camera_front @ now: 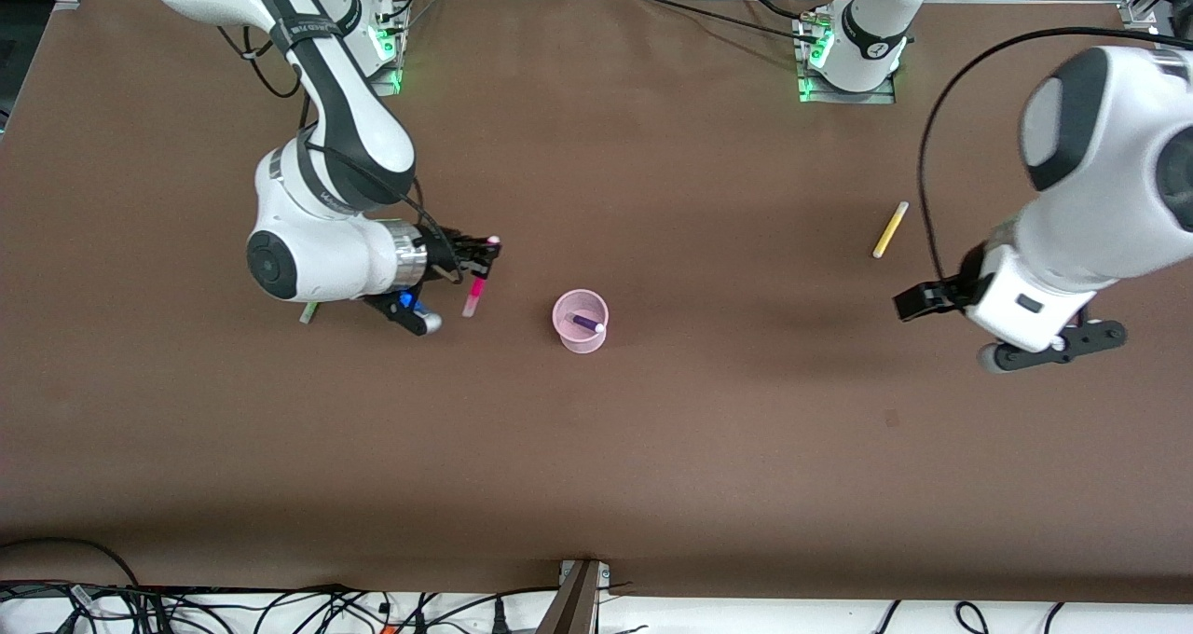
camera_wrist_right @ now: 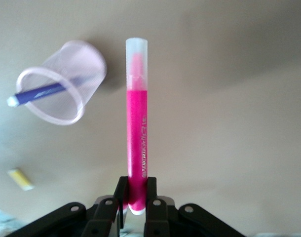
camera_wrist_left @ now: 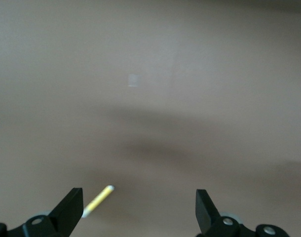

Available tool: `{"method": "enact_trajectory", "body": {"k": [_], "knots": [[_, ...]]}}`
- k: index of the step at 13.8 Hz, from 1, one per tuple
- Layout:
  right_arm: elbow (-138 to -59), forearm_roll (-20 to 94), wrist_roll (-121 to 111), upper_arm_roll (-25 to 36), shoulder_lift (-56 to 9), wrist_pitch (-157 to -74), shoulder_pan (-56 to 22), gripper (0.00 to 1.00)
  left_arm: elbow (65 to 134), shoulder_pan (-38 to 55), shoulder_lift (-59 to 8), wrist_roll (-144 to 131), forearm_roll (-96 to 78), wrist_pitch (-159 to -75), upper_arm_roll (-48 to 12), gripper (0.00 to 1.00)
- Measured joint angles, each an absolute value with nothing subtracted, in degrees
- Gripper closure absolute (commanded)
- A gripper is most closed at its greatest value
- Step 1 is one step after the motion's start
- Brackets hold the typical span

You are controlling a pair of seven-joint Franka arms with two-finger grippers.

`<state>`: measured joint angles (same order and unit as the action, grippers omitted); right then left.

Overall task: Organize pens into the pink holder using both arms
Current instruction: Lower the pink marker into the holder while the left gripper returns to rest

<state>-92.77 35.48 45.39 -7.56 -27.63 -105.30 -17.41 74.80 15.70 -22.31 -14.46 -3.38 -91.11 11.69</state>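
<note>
My right gripper [camera_front: 485, 254] is shut on one end of the magenta-pink pen [camera_front: 475, 291], held in the air beside the pink holder [camera_front: 581, 322], toward the right arm's end of the table. In the right wrist view the fingers [camera_wrist_right: 122, 193] clamp the pen [camera_wrist_right: 138, 123], its pale cap end pointing away from them. The holder [camera_wrist_right: 61, 81] stands upright with the purple pen [camera_front: 587, 322] leaning inside it [camera_wrist_right: 39, 93]. The yellow pen [camera_front: 890, 229] lies on the table toward the left arm's end. My left gripper [camera_front: 1011, 322] is open and empty above the table near it [camera_wrist_left: 97, 201]. The green pen [camera_front: 309, 312] peeks out under the right arm.
The brown table [camera_front: 652, 466] has a front edge with cables [camera_front: 280, 611] and a bracket [camera_front: 578, 597] along it. The arm bases [camera_front: 853, 51] stand at the edge farthest from the front camera.
</note>
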Motion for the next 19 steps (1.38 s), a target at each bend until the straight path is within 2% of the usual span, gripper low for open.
{"method": "enact_trajectory", "body": {"k": [6, 10, 12, 16, 19], "knots": [[-84.14, 43.14, 62.10, -7.57, -33.21, -105.73, -21.42, 0.99, 83.13, 7.10, -19.10, 6.87, -4.65, -91.80, 11.66, 0.00], [-77.52, 43.23, 62.98, -7.55, -38.89, -110.20, -25.87, 0.99, 93.20, 6.14, -13.93, 10.61, -4.66, -101.10, 11.49, 0.00], [-74.38, 42.76, 62.40, -7.49, -41.44, -110.60, -26.55, 0.97, 96.45, 6.18, -11.09, 11.49, -4.52, -102.24, 10.28, 0.00], [-71.95, 42.16, 57.67, -7.41, -44.20, -110.59, -26.58, 0.97, 98.90, 6.35, -5.65, 11.57, -3.39, -101.46, 6.51, 0.00], [-71.83, 42.02, 55.71, -7.27, -45.36, -111.11, -26.58, 0.93, 99.13, 6.35, -3.35, 10.56, -3.34, -100.82, 6.17, 0.00]]}}
